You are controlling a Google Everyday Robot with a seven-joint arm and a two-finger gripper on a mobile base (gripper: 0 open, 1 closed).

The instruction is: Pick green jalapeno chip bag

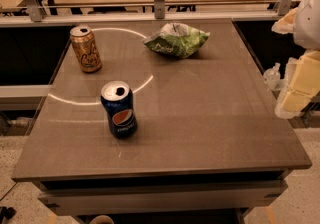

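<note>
Crumpled green jalapeno chip bag (pixel 176 39), far-centre on table (pixel 210 118); gripper (pixel 274 77) well apart, rightward.

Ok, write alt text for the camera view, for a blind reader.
A crumpled green jalapeno chip bag lies at the far side of a grey table, with a gold can at the far left and a blue can nearer the front. The robot's gripper hangs beyond the table's right edge, apart from all three.

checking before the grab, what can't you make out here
- gripper, camera view: at the right edge, partly cut off by the frame.
- green jalapeno chip bag, camera view: back side hidden by its own bulk, lettering blurred.
- gold can, camera view: label too blurred to read.
</note>
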